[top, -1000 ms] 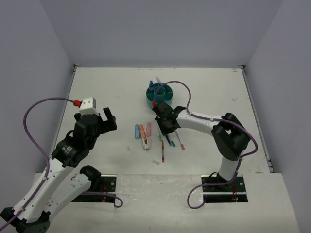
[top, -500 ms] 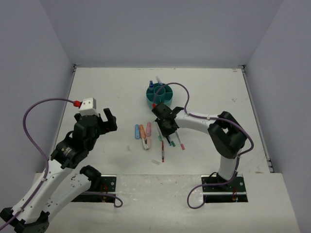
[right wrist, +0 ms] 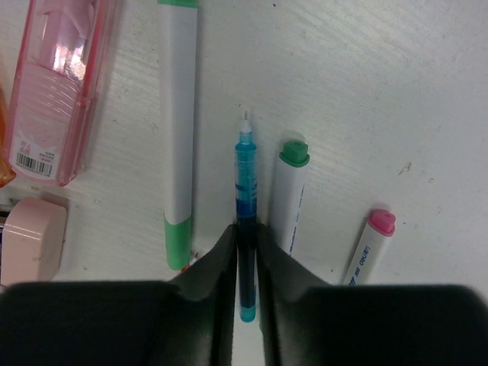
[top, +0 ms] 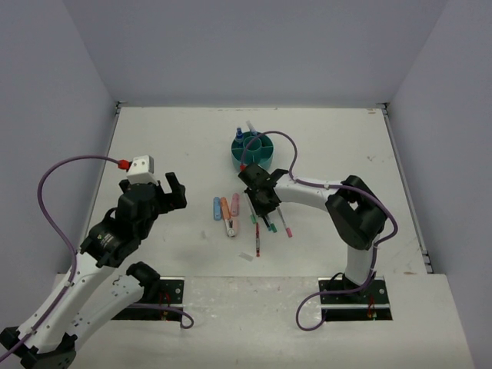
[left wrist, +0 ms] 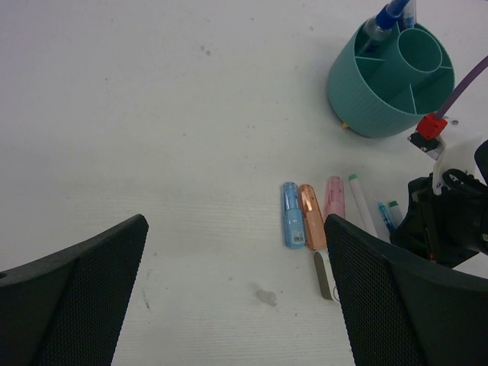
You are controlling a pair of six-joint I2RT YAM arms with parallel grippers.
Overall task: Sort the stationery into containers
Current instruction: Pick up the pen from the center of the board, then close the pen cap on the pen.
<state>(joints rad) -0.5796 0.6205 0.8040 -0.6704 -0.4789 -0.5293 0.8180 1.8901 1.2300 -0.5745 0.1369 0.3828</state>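
The right tool (right wrist: 245, 232) is down at the bench (top: 169, 138) just on the arm-base side of the teal organiser (left wrist: 374, 107), and it's pinching a thin blue pen (right wrist: 245, 179). The fingers (right wrist: 213, 267) squeeze its back end from both sides and the tip pokes out in front. From the wrist cam I honestly can't tell if the pen is lifted or flat on the bench. The rest of the loose stuff lies on that same near side of the organiser. Straight in front of it are a white pen with green ends (right wrist: 178, 114), a green-capped pen (right wrist: 288, 198) and a pink-capped pen (right wrist: 370, 244), all roughly parallel. Near and to the left of the organiser, a blue marker (left wrist: 291, 215), an orange marker (left wrist: 310, 217) and a pink marker (left wrist: 335, 197) sit in a tidy row, the first two touching. A couple of blue-capped pens (left wrist: 389, 14) stand tilted in an outer compartment on the organiser's far side. The left tool (top: 165, 192) hangs over the bench well off to the left of the organiser and nearer the bases, spread wide with nothing in it.
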